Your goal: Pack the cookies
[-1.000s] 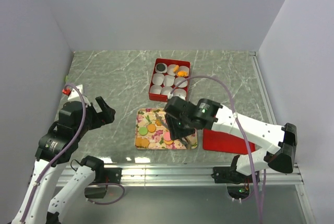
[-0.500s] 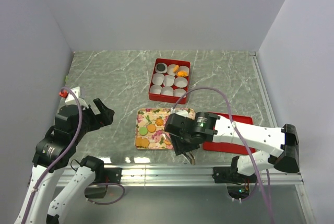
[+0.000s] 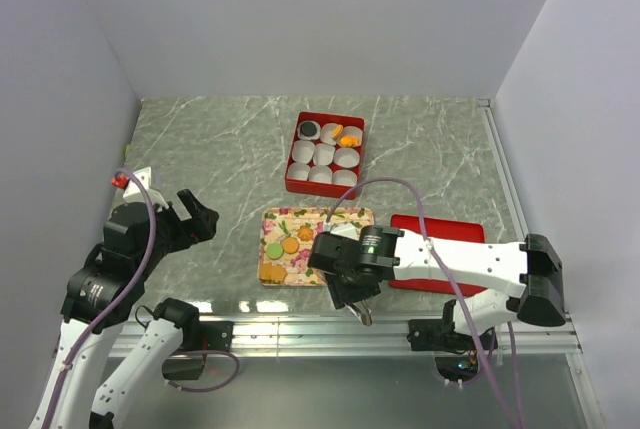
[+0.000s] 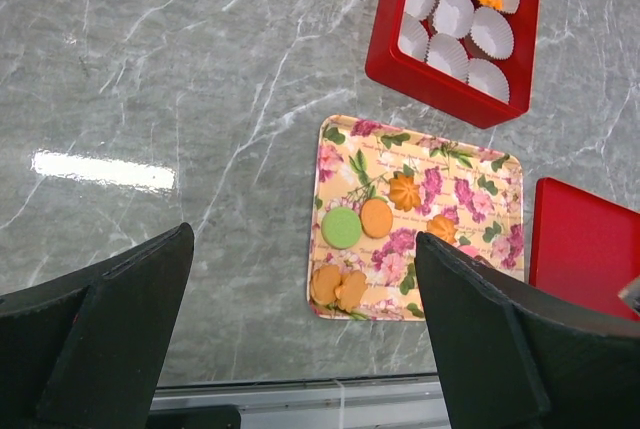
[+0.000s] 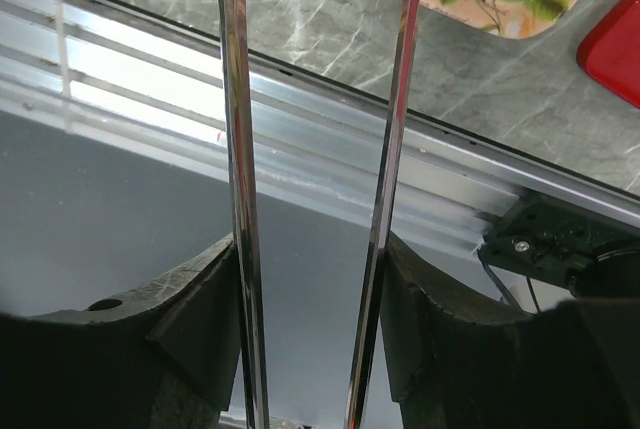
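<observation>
Several cookies lie on a floral tray (image 3: 300, 217): a green one (image 4: 341, 227), an orange one (image 4: 376, 217), two orange flower shapes (image 4: 405, 191) and two golden-brown ones (image 4: 337, 287). A red box (image 3: 296, 185) of white paper cups holds a black cookie (image 3: 308, 130) and orange ones (image 3: 349, 136). My right gripper (image 3: 350, 291) is shut on metal tongs (image 5: 235, 149), whose blades stand apart and empty over the front rail, near the tray's near right corner. My left gripper (image 3: 195, 214) is open and empty, above the table left of the tray.
A flat red lid (image 3: 425, 225) lies right of the tray, partly under my right arm. The metal rail (image 5: 300, 99) runs along the table's near edge. Grey walls close in the left, back and right sides.
My right arm has swung from over the tray towards the near edge, carrying the tongs to the front rail. The left arm shifted slightly.
</observation>
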You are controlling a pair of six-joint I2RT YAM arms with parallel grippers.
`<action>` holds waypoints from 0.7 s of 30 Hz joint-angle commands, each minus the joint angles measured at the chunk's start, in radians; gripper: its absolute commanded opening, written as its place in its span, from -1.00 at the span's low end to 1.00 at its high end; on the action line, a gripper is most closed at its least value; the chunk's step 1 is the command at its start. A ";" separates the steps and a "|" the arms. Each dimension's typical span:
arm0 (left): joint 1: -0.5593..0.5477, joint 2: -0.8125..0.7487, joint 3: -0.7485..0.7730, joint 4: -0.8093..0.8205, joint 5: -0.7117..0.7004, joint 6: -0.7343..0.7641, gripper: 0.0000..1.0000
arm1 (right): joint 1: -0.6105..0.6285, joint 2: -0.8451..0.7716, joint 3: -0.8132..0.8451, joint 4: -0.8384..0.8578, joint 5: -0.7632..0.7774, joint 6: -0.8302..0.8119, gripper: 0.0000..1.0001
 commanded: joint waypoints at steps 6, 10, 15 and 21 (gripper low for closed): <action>0.005 -0.015 -0.008 0.031 0.018 0.016 0.97 | 0.010 0.059 0.058 0.031 0.039 -0.014 0.14; 0.005 -0.016 -0.006 0.030 0.018 0.016 0.98 | 0.007 0.083 0.084 0.025 0.049 -0.025 0.14; 0.005 -0.016 -0.008 0.030 0.018 0.016 0.98 | 0.007 0.123 0.124 0.009 0.057 -0.048 0.11; 0.005 -0.018 -0.008 0.031 0.018 0.015 0.98 | 0.007 0.137 0.126 -0.009 0.063 -0.057 -0.13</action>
